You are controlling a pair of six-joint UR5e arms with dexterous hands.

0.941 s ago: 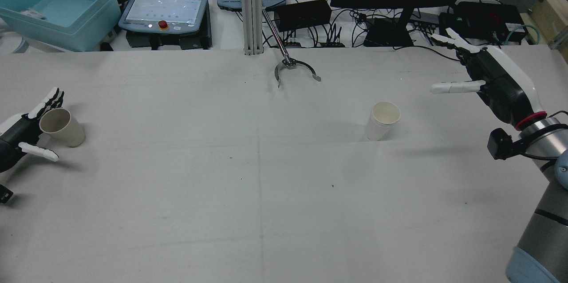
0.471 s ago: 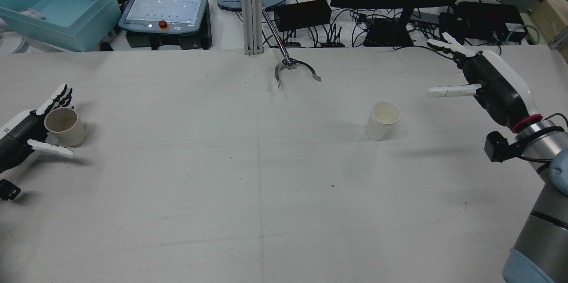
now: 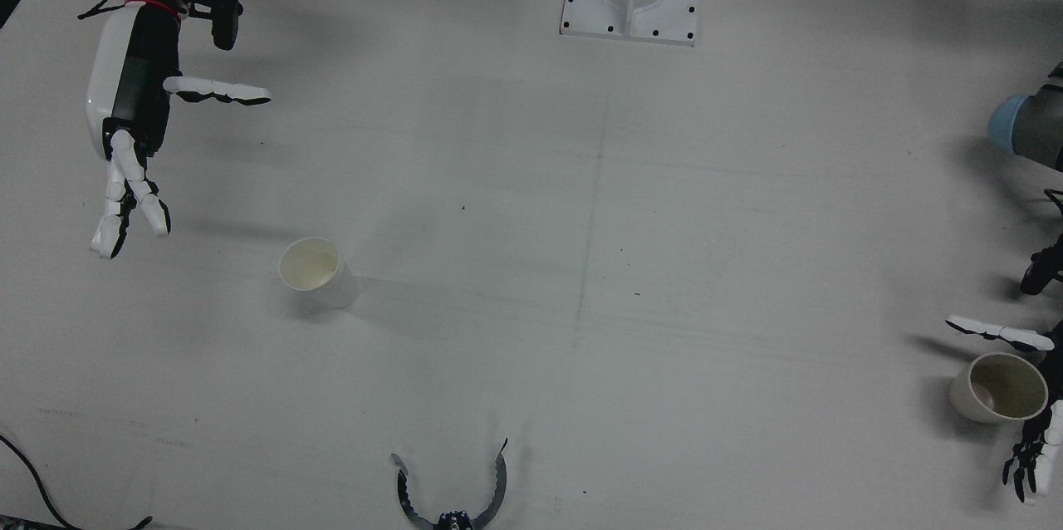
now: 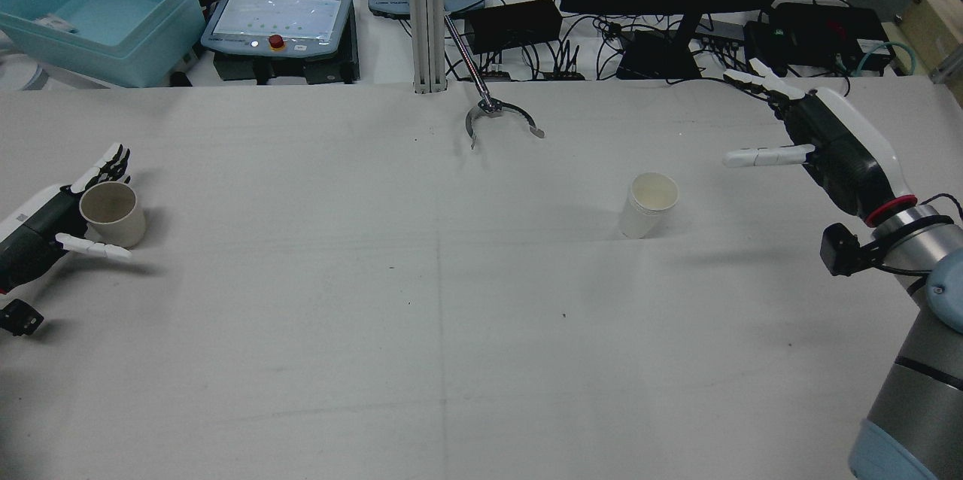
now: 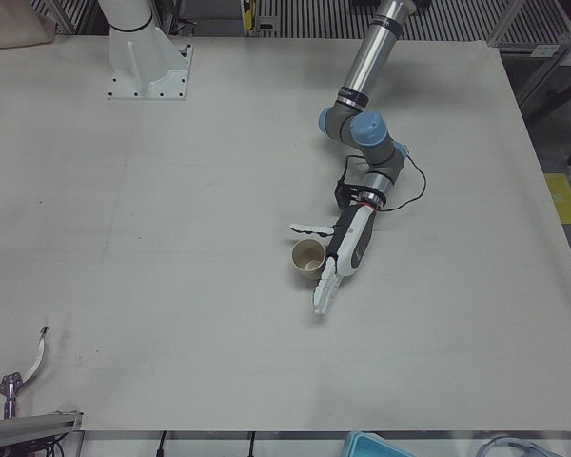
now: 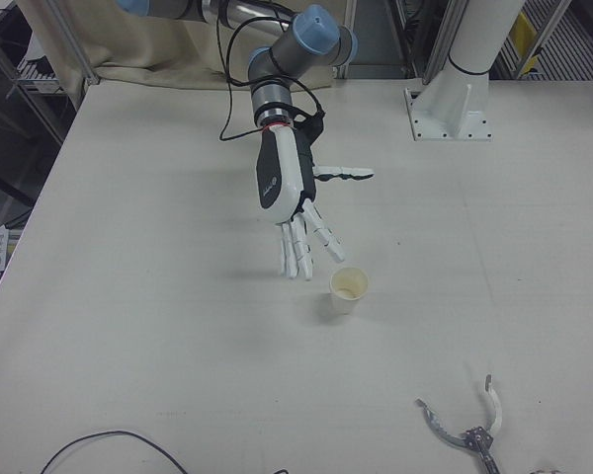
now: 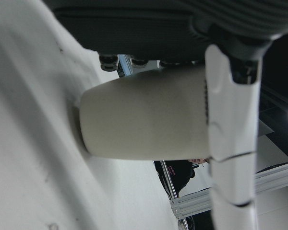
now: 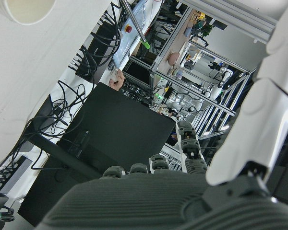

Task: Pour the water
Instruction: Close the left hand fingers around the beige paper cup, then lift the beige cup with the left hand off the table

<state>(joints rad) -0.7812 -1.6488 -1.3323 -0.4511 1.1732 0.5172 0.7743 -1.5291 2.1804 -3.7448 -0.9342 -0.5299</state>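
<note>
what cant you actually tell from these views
- Whether the tan cup holds water: its inside is dim and too small in the rear and front views, and the left hand view shows only its outer wall.
- Whether the left hand touches the cup: fingers flank it, contact unclear.
- The white cup: cut off by the right hand view's edge.

In the front view the left hand (image 3: 1042, 397) ran off the frame at 3 o'clock. Whether it touched the tan cup (image 3: 996, 388) could not be told. The white cup (image 8: 26, 9) was cropped at 11 o'clock in the right hand view.
</note>
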